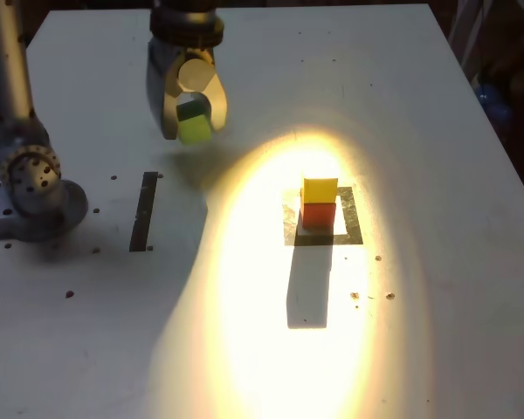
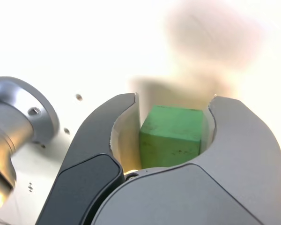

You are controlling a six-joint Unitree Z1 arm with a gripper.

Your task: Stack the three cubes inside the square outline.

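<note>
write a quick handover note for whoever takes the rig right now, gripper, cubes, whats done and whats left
Gripper: raised off the table, closed around the green cube, which sits between its fingers.
Red cube: on the table within the square outline.
Yellow cube: on top of the red one.
Done: two-cube stack, red below yellow, in the outline; green picked up.
Left: carry green over to the exterior view's right, set it on yellow, then let go and back off.
</note>
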